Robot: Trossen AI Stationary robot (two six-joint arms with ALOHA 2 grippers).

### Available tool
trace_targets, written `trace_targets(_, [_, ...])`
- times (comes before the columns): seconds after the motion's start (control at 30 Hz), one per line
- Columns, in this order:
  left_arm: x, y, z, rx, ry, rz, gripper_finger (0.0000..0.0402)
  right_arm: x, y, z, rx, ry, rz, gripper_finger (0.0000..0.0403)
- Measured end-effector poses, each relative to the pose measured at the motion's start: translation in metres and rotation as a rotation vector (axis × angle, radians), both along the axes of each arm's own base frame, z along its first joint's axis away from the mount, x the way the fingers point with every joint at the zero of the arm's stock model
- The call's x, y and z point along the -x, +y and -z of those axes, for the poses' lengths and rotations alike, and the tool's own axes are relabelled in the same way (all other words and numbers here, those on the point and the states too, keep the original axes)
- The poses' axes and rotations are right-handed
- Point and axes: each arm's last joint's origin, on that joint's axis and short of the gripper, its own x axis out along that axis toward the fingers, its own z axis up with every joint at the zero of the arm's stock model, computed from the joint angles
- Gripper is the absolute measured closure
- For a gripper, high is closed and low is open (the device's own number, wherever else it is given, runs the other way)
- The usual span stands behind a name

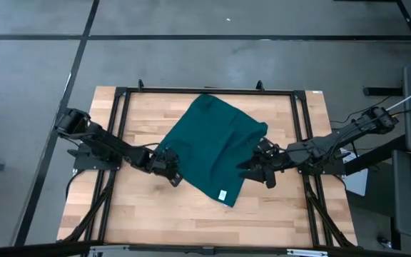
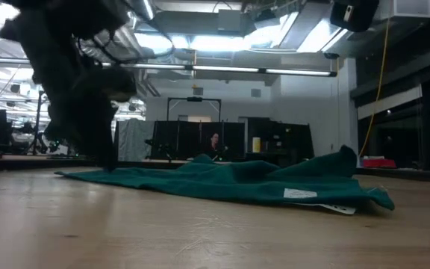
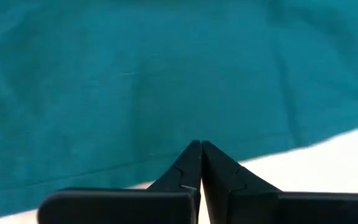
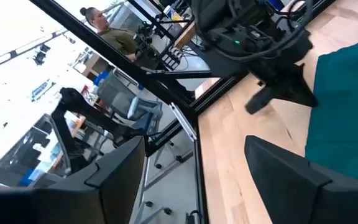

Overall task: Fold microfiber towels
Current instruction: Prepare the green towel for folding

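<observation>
The dark teal towel (image 1: 212, 146) lies spread on the wooden table, turned like a diamond, with its white tag (image 1: 222, 194) at the near corner. It also shows in the low view (image 2: 237, 183), where its right part stands up in a low peak (image 2: 346, 155). My left gripper (image 1: 170, 168) is low at the towel's left edge with its fingers shut (image 3: 201, 146). My right gripper (image 1: 257, 170) is high above the towel's right edge, open (image 4: 194, 143). My left gripper's shut fingertips (image 3: 191, 155) meet the towel at its left edge, just inside the hem (image 3: 166, 158). The fingers come slanting down from the table's left side. The tips hide the contact, so one layer or several cannot be told. The cloth lies flat on the table around them.
Black frame rails (image 1: 205, 91) run along the table's far edge and both sides. Bare wood (image 1: 191, 221) lies near the front edge. A person (image 4: 104, 28) sits in the room beyond the table.
</observation>
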Motion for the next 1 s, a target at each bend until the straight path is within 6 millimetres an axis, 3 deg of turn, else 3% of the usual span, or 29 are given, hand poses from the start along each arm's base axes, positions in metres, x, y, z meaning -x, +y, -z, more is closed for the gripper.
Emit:
trace_targets(0.23, [0.014,0.020,0.022,0.039,-0.045,-0.143,0.0400,0.001,0.002,-0.006,-0.025,-0.055,0.032,0.0118])
trace_targets(0.5, [0.032,0.051,0.031,0.018,-0.057,-0.360,0.0399,0.002,0.005,-0.014,-0.031,-0.074,0.079,0.0120])
trace_targets(0.8, [0.080,0.099,0.031,-0.038,-0.069,-0.587,0.0400,0.001,0.003,-0.021,0.009,-0.090,0.156,0.0123])
trace_targets(0.9, [0.087,0.106,0.021,-0.083,-0.115,-0.491,0.0399,0.001,0.001,-0.017,0.064,-0.058,0.180,0.0127])
trace_targets(1.0, [0.070,0.104,-0.015,-0.106,-0.402,-0.255,0.0396,0.002,0.000,-0.006,0.135,0.044,0.180,0.0132])
